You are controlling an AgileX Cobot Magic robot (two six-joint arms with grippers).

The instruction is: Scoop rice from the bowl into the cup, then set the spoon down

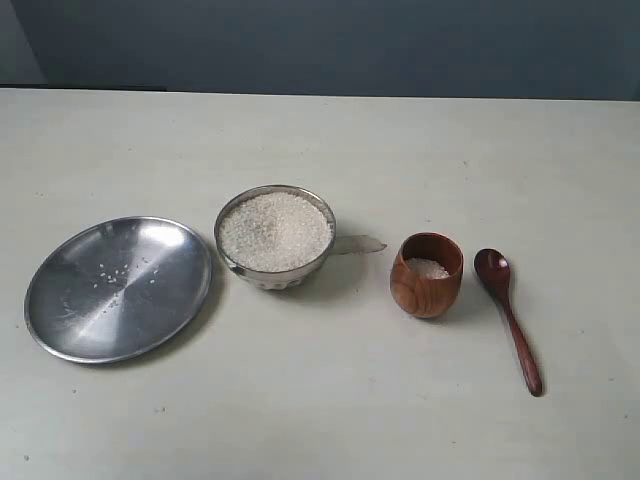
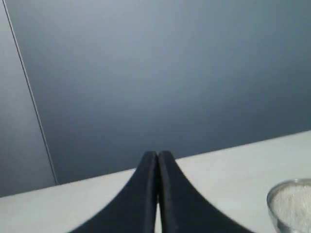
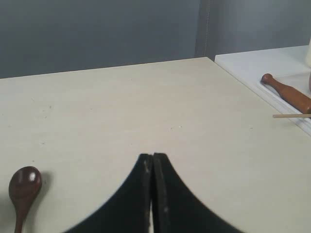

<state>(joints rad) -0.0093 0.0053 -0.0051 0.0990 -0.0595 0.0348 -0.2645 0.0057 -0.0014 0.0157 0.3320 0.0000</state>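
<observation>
The steel bowl (image 1: 275, 275), heaped with white rice (image 1: 275, 231), stands mid-table; its rim (image 2: 291, 183) shows in the left wrist view. To its right the brown wooden cup (image 1: 427, 276) holds a little rice (image 1: 428, 268). The dark wooden spoon (image 1: 507, 314) lies flat on the table right of the cup, scoop toward the back; its scoop (image 3: 25, 185) shows in the right wrist view. My left gripper (image 2: 158, 154) is shut and empty above the table. My right gripper (image 3: 153, 156) is shut and empty. Neither arm appears in the exterior view.
A wide shallow steel plate (image 1: 70, 320) with a few stray grains lies left of the bowl. A small clear scrap (image 1: 358, 244) lies right of the bowl. Beyond the table's right edge a white surface carries a wooden pestle-like stick (image 3: 286, 93).
</observation>
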